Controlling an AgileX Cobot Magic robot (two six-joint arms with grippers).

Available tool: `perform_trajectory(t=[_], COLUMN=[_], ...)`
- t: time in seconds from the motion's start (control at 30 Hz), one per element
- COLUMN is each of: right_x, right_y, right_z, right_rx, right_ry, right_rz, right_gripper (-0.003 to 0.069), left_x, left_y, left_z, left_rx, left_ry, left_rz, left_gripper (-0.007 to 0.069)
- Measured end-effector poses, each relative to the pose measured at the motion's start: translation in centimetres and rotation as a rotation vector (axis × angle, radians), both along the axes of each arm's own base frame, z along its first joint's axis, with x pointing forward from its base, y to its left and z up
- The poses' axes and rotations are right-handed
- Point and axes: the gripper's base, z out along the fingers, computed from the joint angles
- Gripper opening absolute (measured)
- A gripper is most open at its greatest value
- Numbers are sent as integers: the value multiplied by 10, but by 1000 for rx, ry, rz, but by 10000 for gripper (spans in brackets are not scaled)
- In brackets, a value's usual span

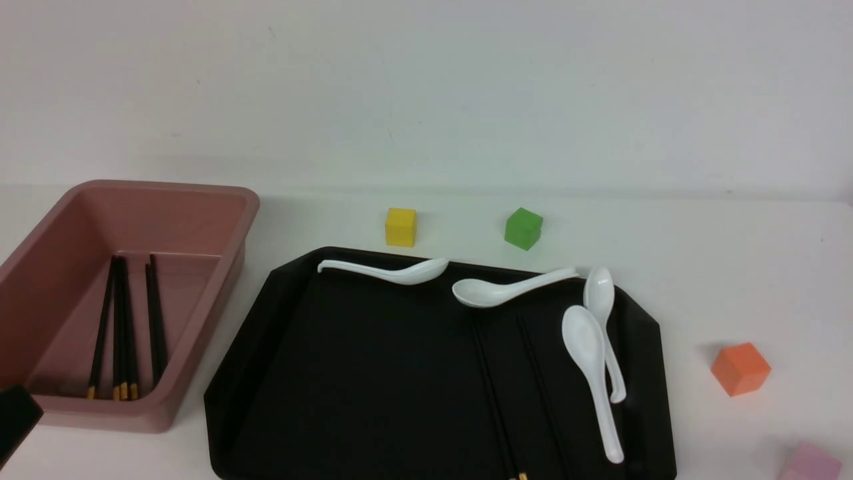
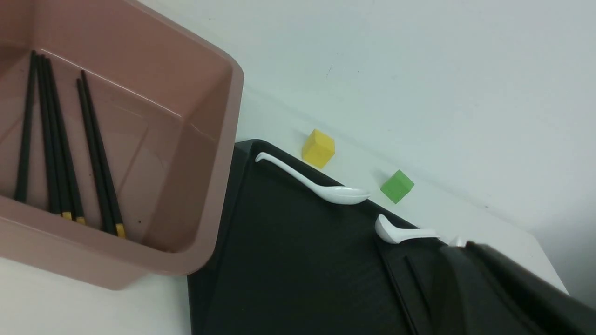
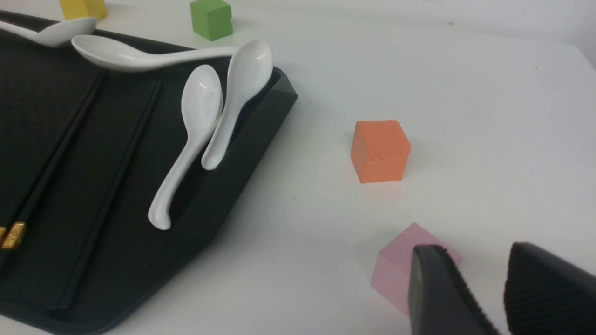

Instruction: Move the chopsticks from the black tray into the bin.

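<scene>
Three chopsticks (image 1: 496, 400) lie side by side on the right half of the black tray (image 1: 373, 373), two with gold ends toward me; they also show in the right wrist view (image 3: 51, 158) and the left wrist view (image 2: 396, 274). Several more chopsticks (image 1: 123, 327) lie inside the pink bin (image 1: 166, 187) at the left. My left gripper (image 2: 465, 246) hangs near the bin, fingers together, holding nothing. My right gripper (image 3: 475, 251) is open and empty over the table, right of the tray. It is out of the front view.
Several white spoons (image 1: 590, 360) lie along the tray's far and right sides, close to the chopsticks. A yellow cube (image 1: 400, 227) and a green cube (image 1: 523, 228) stand behind the tray. An orange cube (image 1: 740, 368) and a pink cube (image 3: 396, 274) stand by my right gripper.
</scene>
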Motion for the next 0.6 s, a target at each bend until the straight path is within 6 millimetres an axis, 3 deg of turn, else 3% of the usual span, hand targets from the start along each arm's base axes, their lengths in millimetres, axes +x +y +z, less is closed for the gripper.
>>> perform_trajectory(t=[0.17, 0.4, 0.47, 0.6], right_x=[0, 0, 0, 0], right_y=[0, 0, 0, 0], right_z=[0, 0, 0, 0], right_rx=[0, 0, 0, 0], right_ry=[0, 0, 0, 0], right_rz=[0, 0, 0, 0], right_gripper=[242, 242, 242, 242], left_x=[1, -1, -5, -8], left_y=[1, 8, 11, 14], left_z=[-4, -41, -60, -82], left_rx=[34, 198, 243, 243], left_ry=[5, 58, 55, 47], left_rz=[9, 47, 72, 103], left_gripper=[-11, -8, -6, -2])
